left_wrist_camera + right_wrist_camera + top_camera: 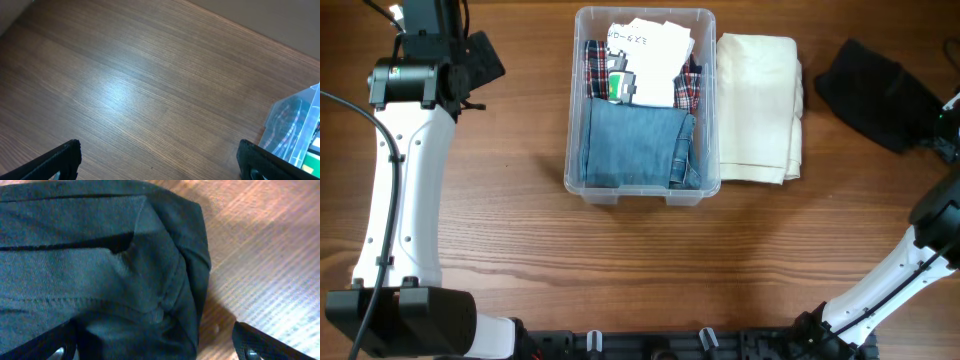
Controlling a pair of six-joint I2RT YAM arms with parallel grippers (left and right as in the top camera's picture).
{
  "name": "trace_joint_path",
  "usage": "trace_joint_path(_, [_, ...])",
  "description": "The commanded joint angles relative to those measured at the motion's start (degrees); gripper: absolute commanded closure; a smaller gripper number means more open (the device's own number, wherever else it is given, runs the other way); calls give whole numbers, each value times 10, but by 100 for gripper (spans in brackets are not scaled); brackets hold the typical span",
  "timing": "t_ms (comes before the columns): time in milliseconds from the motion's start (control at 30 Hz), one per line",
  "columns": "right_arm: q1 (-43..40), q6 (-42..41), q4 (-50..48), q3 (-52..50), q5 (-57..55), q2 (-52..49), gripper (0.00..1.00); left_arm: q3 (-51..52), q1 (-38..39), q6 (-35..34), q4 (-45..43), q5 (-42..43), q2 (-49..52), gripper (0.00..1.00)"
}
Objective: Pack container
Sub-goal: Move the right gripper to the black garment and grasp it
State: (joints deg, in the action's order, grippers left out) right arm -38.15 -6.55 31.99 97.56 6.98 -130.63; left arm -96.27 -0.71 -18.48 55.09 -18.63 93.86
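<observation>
Left gripper (160, 165) and right gripper (157, 347) wide apart, empty; container (572, 110) with jeans (635, 145), plaid cloth (595, 65), paper (650, 50).

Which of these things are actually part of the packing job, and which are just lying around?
Part of the job: the container, holding folded jeans, plaid cloth and white paper; cream folded cloth beside it; black garment below the open right gripper.
Just there: only the wooden table.

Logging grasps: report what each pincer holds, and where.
Nothing is held: left pincer open over the table; right pincer open above the black garment, not closed on it.
</observation>
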Motion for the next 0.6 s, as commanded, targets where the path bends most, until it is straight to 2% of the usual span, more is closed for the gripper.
trace_joint_path(0, [-2,2,-3,-5,80,-46,5,0,-2,3,-1,-7,0,0])
trace_joint_path(67, [-1,3,-7,-5,99,-46,17,0,-2,3,-1,-7,0,0])
trace_joint_path(167, [-1,4,-16,-5,138,-42,21,0,-2,3,-1,-7,0,0])
trace_joint_path(200, [-1,4,-16,-5,146,-39,26,0,-2,3,-1,-7,0,0])
trace_joint_path(267, [-1,4,-16,-5,146,-34,44,0,-2,3,-1,-7,0,0])
trace_joint_path(300, [-1,5,-16,-5,146,-33,62,0,-2,3,-1,-7,0,0])
trace_joint_path(333, [-1,5,-16,-5,145,-33,67,0,-2,3,-1,-7,0,0])
trace_joint_path(433, [-1,5,-13,-5,146,-33,72,0,-2,3,-1,-7,0,0])
trace_joint_path(567, [-1,6,-11,-5,150,-29,96,0,-2,3,-1,-7,0,0])
